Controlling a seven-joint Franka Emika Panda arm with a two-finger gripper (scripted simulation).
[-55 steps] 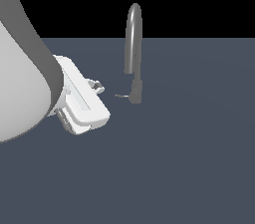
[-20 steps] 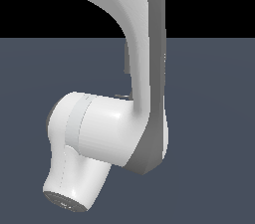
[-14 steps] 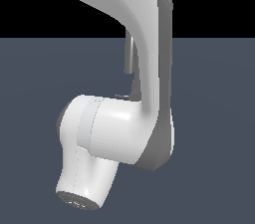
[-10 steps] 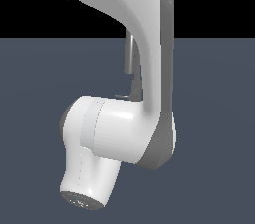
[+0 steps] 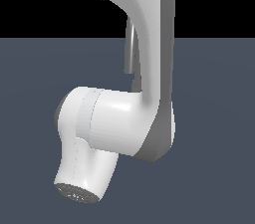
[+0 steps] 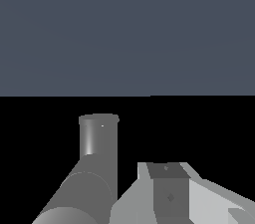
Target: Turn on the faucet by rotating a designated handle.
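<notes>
We found the faucet upper centre, mostly behind the arm; its handle was hidden. In the wrist view the gripper sat just beside the faucet's barrel, perhaps touching; its jaws' state we couldn't tell.

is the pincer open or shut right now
Cannot tell: the arm hides it in the exterior view, and the wrist view shows only one finger beside the faucet.
</notes>
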